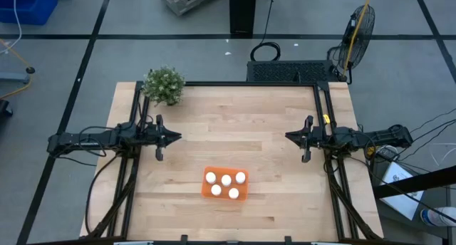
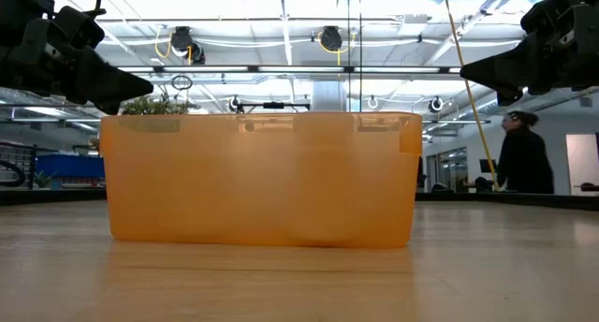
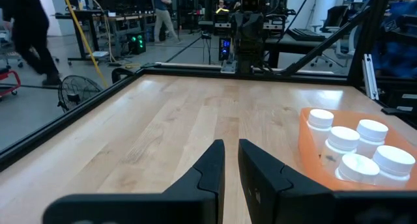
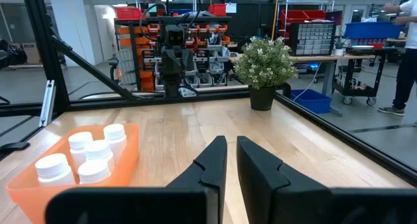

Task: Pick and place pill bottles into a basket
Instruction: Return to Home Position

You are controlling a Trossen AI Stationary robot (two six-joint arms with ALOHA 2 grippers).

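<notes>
Five small white pill bottles [image 1: 226, 179] stand upright, clustered in the bright orange basket [image 1: 206, 194] at the frame's lower centre on the worktop [image 1: 242, 117] — left tool [image 1: 178, 137] and right tool [image 1: 288, 136] hang well apart, fingers pressed together.

Pale smooth wood surface [image 1: 235, 131], satin sheen. Translucent orange plastic basket [image 2: 262, 182], slightly glossy. Matt white plastic pill bottles [image 1: 226, 179].

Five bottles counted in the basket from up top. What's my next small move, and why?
Probably just settle both arms at rest and stop. All five pill bottles sit inside the basket. The left gripper and right gripper hang empty toward opposite sides of the table, apart from the basket, and no bottle shows outside it.
</notes>
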